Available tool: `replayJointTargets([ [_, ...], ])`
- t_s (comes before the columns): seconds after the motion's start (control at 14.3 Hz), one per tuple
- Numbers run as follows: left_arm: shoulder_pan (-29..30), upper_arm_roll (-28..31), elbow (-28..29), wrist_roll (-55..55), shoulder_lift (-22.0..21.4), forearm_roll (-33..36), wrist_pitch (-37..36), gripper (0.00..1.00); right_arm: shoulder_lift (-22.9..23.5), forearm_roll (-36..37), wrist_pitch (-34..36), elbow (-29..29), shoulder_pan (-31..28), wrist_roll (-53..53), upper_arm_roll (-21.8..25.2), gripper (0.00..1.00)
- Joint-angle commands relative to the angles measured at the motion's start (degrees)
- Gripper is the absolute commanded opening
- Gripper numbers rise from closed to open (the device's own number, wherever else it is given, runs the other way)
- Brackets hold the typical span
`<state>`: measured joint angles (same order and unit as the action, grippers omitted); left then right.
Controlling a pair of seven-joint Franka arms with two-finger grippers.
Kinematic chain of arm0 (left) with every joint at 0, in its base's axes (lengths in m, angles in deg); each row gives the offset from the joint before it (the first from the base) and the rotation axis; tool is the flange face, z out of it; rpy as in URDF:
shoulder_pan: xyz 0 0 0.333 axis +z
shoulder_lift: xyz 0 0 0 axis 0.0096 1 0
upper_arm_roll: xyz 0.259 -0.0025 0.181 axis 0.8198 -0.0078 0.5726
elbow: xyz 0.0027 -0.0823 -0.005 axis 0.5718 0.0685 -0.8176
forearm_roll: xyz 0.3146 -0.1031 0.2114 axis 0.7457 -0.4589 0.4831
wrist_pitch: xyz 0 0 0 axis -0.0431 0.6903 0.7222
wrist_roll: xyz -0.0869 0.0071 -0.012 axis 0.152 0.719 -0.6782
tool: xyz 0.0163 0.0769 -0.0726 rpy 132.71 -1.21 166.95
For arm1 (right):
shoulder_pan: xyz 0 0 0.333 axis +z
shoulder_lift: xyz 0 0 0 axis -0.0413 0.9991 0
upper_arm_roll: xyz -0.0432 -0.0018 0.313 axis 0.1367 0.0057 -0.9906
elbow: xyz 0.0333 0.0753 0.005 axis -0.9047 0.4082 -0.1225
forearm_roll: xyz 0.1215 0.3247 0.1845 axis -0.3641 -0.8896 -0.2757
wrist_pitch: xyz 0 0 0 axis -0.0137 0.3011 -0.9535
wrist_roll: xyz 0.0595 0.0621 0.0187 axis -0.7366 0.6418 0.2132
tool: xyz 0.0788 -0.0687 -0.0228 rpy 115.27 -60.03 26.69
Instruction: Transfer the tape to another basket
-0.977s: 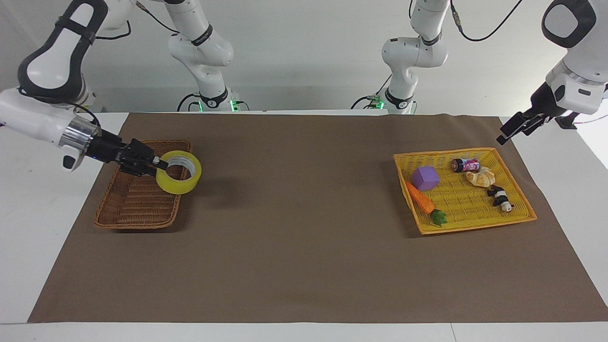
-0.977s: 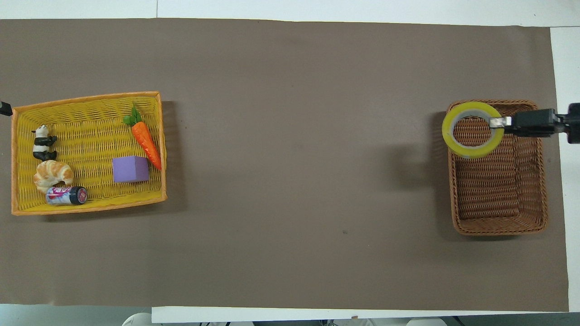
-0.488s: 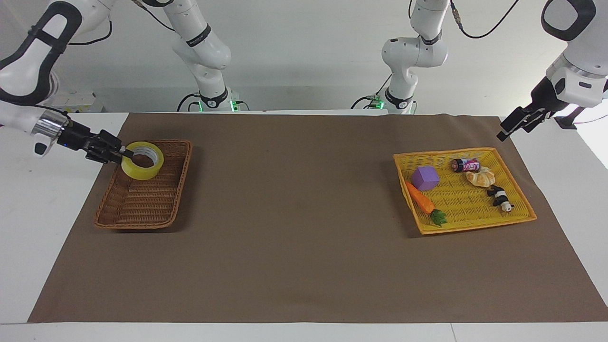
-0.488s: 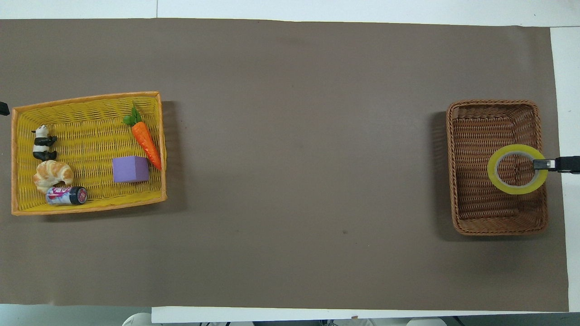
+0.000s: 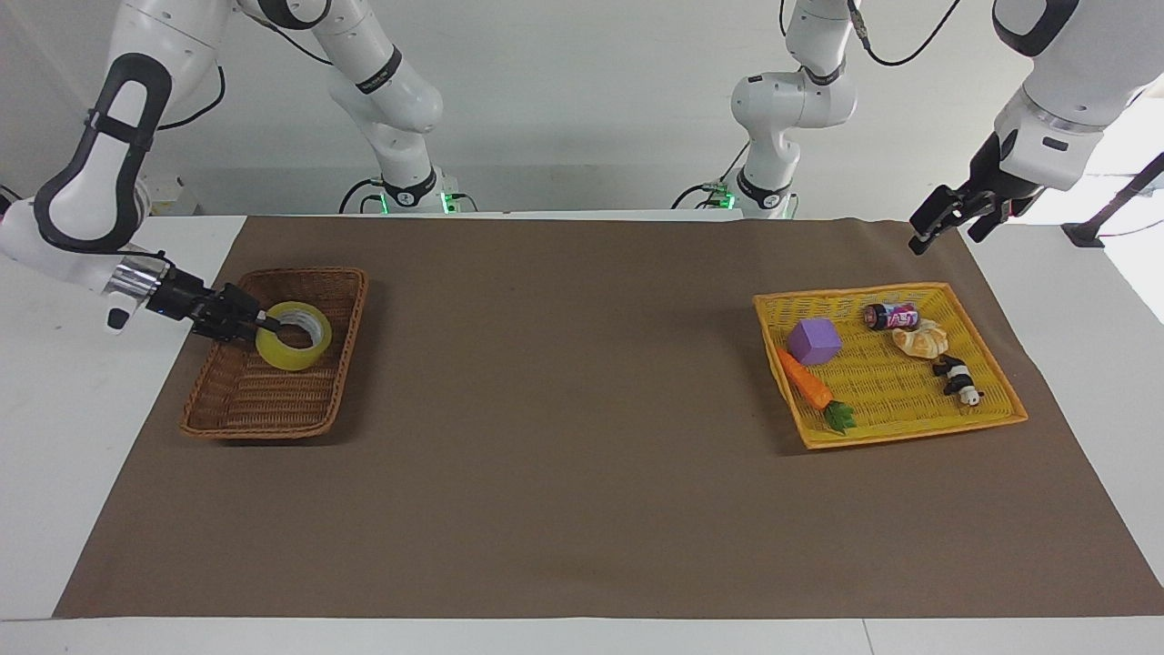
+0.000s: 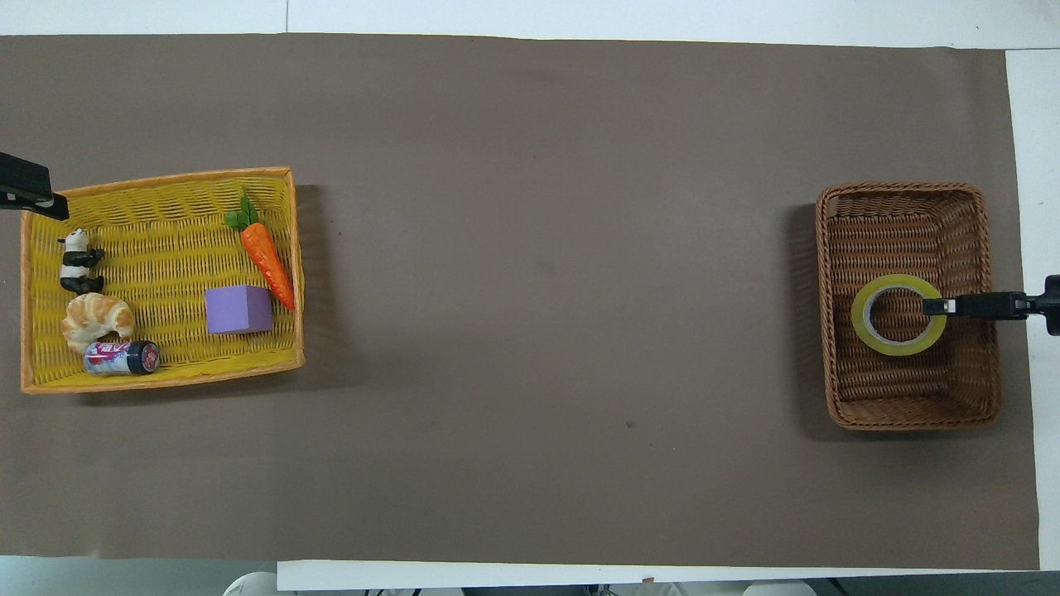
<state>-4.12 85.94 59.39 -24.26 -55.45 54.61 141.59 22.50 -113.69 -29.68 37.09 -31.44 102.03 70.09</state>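
The yellow tape roll (image 5: 292, 357) lies flat and low inside the brown wicker basket (image 5: 264, 426), near its middle. My right gripper (image 5: 265, 321) reaches in over the basket's rim at the right arm's end of the table. It is shut on the roll's wall, with one finger on each flat face. I cannot tell whether the roll rests on the basket floor. In the overhead view the tape (image 6: 860, 319) sits mid-basket (image 6: 903, 219) with the right gripper (image 6: 934, 306) on its edge. My left gripper (image 5: 922, 235) hangs in the air over the table's edge beside the yellow basket; it also shows in the overhead view (image 6: 33, 192).
The yellow plastic basket (image 5: 909, 429) at the left arm's end holds a purple cube (image 5: 813, 341), a carrot (image 5: 807, 382), a can (image 5: 891, 317), a croissant (image 5: 920, 340) and a panda figure (image 5: 957, 378). A brown mat (image 5: 564, 409) covers the table.
My right gripper carried the tape from above the basket's rim down into the basket's middle. My left gripper rose and shifted toward the yellow basket's corner.
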Motion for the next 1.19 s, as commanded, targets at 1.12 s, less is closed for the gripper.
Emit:
replayJointTargets([
  [1.12,2.03,-1.67,2.19,0.27,-0.14,0.96,0.61,1.00,-18.23,31.32,1.35,-8.92,16.13,-26.63,-1.07,1.00],
])
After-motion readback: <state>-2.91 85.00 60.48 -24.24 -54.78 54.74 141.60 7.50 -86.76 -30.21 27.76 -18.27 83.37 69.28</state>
